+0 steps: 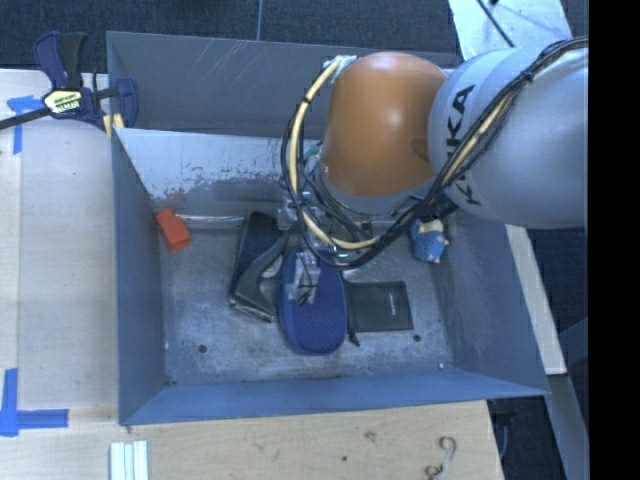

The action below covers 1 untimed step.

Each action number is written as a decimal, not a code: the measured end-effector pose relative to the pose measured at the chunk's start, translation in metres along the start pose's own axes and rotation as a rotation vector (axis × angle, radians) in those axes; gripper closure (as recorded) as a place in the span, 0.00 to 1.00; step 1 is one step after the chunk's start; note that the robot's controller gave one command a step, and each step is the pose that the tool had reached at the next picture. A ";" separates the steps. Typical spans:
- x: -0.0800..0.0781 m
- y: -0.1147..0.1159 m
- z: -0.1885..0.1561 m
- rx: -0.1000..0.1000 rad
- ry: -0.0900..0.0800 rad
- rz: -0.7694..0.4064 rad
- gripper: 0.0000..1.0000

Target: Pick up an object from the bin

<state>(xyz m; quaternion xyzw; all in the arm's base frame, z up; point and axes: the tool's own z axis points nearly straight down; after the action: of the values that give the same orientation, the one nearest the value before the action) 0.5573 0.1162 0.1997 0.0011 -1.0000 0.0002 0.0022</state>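
My gripper (pixel 300 280) reaches down into the middle of the bin, its fingers low over the seam between a blue oval mesh pad (pixel 315 318) and a black flat case (pixel 255 263) that lies tilted to the pad's left. The fingertips sit against the top of the blue pad. A dark flat square piece (pixel 380 306) lies just right of the pad.
An orange block (pixel 173 230) rests near the bin's left wall. A small blue and white thing (pixel 428 240) lies at the right, half under the arm. The arm's orange cover and cables hang over the bin's back half.
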 end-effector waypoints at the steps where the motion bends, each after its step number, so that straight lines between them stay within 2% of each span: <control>1: -0.063 0.016 0.123 0.000 -0.029 -0.451 0.00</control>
<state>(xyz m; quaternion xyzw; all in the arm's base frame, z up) 0.6199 0.1318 0.0768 0.2247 -0.9744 -0.0003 -0.0120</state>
